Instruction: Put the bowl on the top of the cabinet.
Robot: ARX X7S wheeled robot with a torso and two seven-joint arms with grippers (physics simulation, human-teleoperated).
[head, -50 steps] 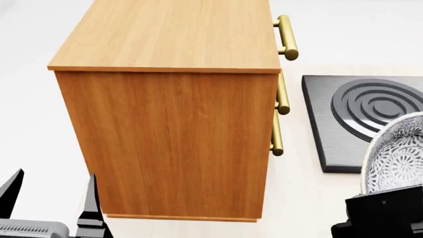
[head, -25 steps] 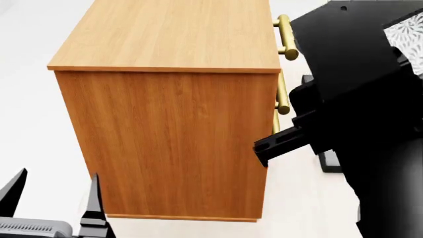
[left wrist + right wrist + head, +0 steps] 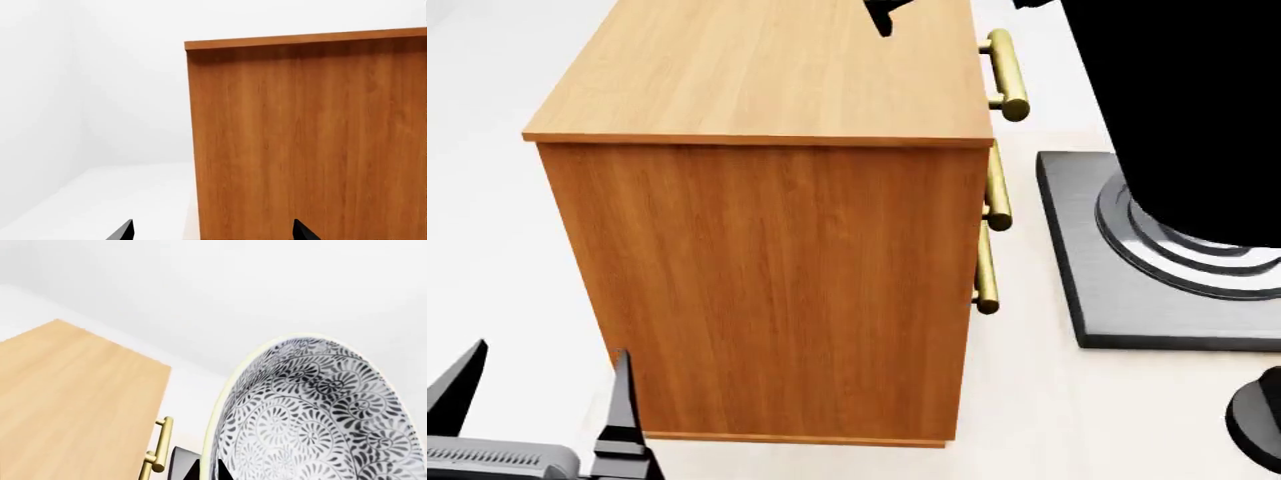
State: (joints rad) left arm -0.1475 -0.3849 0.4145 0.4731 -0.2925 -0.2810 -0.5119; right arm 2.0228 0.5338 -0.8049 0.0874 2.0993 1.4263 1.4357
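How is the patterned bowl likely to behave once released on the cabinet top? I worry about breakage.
The bowl looks like rigid glazed ceramic, so probably fragile if dropped and a little slippery. It appears tilted in the right wrist view; let go like that, it might rock before settling. The cabinet top looks flat and wide, so it should sit steadily.

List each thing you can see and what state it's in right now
bowl: lifted off the surface, tilted, nothing seen inside, in the right gripper's wrist view.
cabinet: upright, drawers shut, its top bare.
left gripper: open, holding nothing, low beside the cabinet.
right gripper: hidden; its arm is raised near the cabinet top.
stove burner: nothing on it, partly hidden by the arm.
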